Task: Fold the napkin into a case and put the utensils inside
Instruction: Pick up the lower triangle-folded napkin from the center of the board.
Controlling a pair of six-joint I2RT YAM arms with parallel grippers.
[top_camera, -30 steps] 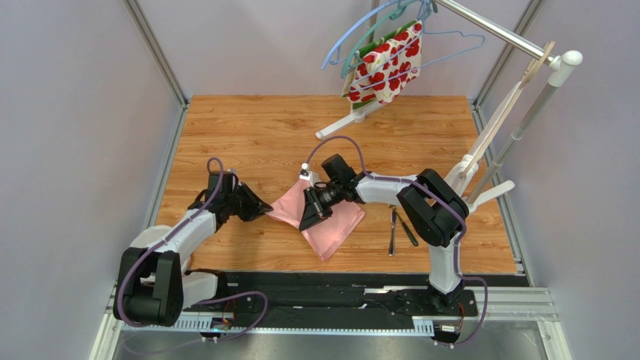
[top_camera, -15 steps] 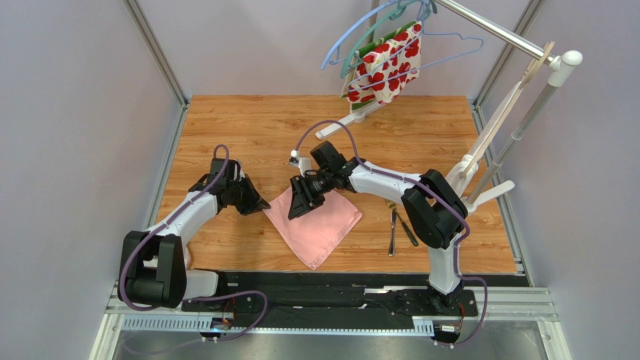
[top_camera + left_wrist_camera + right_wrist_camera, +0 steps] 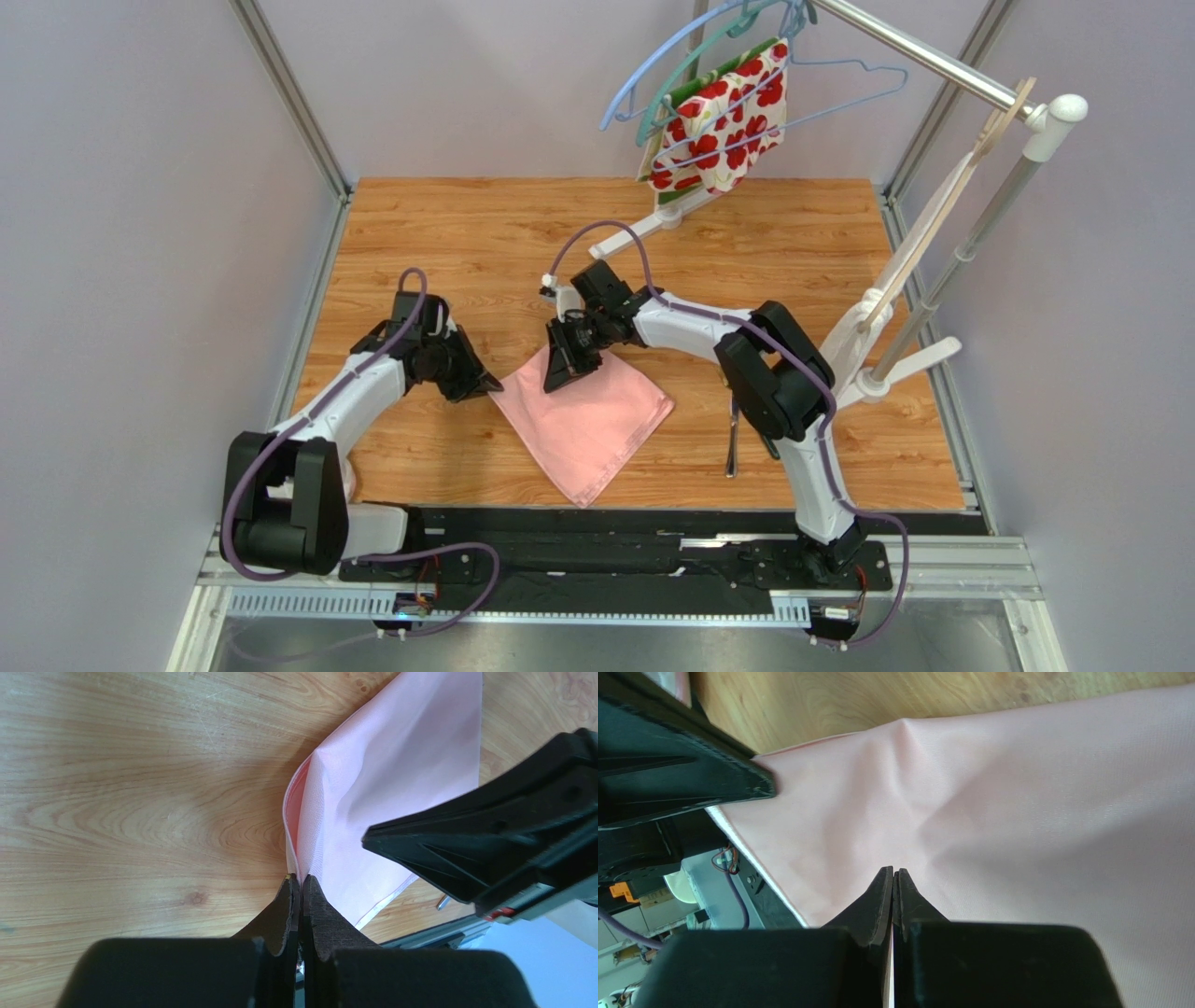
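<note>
wrist views show left gripper (image 3: 300, 880) pinching the smooth pink napkin (image 3: 589, 427) and right gripper shut, empty, above it; only overhead shows slim utensils (image 3: 731, 445).

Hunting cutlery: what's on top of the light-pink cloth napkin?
Nothing rests on the light-pink cloth napkin; left hand pinches its edge and right hand is empty above it. Slim utensils lie apart. Underneath is hidden.

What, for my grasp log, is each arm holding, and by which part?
Only the left arm holds the napkin: the left fingers pinch its left corner, the right fingers are shut on nothing.
</note>
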